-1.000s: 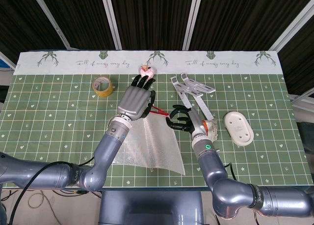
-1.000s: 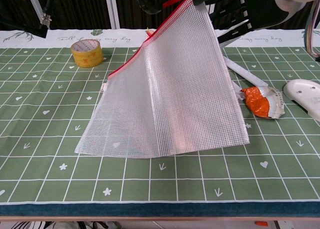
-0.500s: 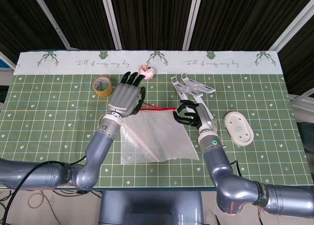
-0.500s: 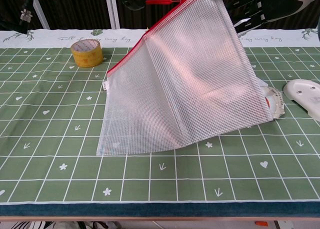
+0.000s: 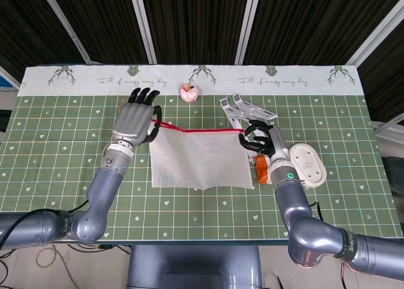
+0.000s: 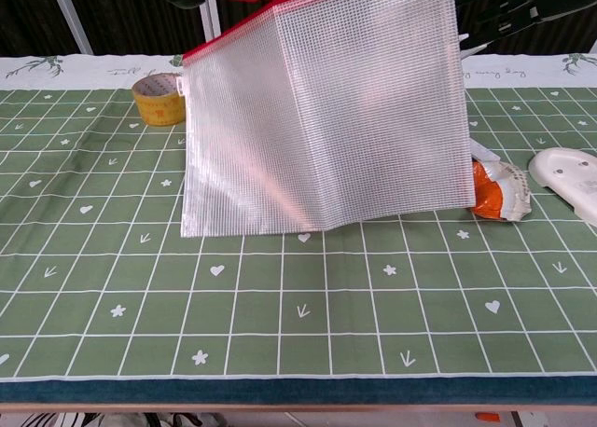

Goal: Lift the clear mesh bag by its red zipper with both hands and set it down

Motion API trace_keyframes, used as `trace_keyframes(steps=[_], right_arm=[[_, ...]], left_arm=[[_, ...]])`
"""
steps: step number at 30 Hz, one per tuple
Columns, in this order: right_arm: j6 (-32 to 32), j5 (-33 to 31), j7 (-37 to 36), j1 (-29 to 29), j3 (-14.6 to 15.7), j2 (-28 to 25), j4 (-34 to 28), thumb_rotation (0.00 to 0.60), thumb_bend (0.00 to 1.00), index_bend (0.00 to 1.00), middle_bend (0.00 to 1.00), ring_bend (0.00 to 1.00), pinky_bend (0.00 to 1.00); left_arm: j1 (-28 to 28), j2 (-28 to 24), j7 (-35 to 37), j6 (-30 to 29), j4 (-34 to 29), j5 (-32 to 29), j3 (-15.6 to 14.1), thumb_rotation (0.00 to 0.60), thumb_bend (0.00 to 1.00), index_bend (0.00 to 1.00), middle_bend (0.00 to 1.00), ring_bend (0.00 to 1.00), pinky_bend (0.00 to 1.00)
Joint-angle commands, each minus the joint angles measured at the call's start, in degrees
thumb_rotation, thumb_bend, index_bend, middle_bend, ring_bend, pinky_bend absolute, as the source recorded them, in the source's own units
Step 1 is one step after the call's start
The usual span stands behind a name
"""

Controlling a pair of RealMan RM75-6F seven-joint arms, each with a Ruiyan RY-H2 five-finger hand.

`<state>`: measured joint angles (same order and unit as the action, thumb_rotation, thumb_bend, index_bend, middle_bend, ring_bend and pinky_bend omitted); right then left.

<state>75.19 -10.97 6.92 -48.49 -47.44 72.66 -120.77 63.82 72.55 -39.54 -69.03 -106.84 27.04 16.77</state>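
Your left hand (image 5: 135,117) pinches the left end of the red zipper (image 5: 189,129), with the other fingers spread upward over the green grid cloth (image 5: 63,156). Your right hand (image 5: 262,139) has its fingers curled around the zipper's right end, gripping it. The zipper runs nearly taut between the two hands in the head view, sagging slightly toward the middle.

The clear mesh bag (image 6: 322,119) hangs below the zipper, spanning the whole gap between your hands. In the chest view its top edge sits at the upper border of the frame, and its lower edge reaches down to the cloth or just above it; contact with the surface cannot be told. The lower edge slants, its left corner (image 6: 184,233) lower in the chest view than the right. The bag's panel stands nearly upright, facing the chest camera.

Behind the bag's right lower corner lies an orange and silver wrapper (image 6: 492,190), just beside your right hand in the head view. A white oval dish (image 5: 307,164) rests to the right of that hand. A roll of yellow tape (image 6: 159,99) sits behind the bag's left edge, partly hidden by your left hand in the head view. A grey folding stand (image 5: 243,110) and a small pink object (image 5: 189,93) lie further back on the cloth.
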Motion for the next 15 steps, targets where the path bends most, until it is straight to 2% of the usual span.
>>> trace_keyframes(steps=[1,15], right_arm=[[-0.3,0.2,0.0,0.5,0.4,-0.6,0.3,0.6,0.53,0.66,0.21,0.01,0.21],[-1.4,1.3,-0.4,2.6,1.8,-2.7,1.5,0.6,0.53,0.66,0.21,0.01,0.21]], left_arm=[[-1.7,-1.9,1.3,-0.1,-1.2,1.0,-0.6,0.6,0.39,0.58,0.11,0.0,0.0],[-8.0,-8.3,5.6,0.3,-3.9,4.6,-3.4,0.6,0.39,0.58,0.11,0.0,0.0]])
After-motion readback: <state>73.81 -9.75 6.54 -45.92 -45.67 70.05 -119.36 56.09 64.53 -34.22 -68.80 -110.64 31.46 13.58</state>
